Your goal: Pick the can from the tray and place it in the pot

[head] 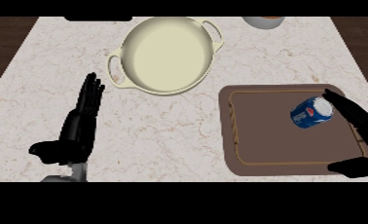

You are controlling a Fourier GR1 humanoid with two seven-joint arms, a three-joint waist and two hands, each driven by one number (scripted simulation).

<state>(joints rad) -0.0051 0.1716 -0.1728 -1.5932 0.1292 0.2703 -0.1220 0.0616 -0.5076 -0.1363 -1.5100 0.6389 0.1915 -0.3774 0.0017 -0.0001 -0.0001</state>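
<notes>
can (313, 112) on tray (266, 140), right hand (351, 116) beside, pot (167, 54)

The left robot hand (78, 125) shows at the lower left, open and still, fingers straight and pointing up, thumb out to the side. The right robot hand (348, 116) enters at the right edge, fingers extended, thumb spread apart below.

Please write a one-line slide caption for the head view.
Right hand open beside the can standing on the tray; pot waits empty.
</notes>
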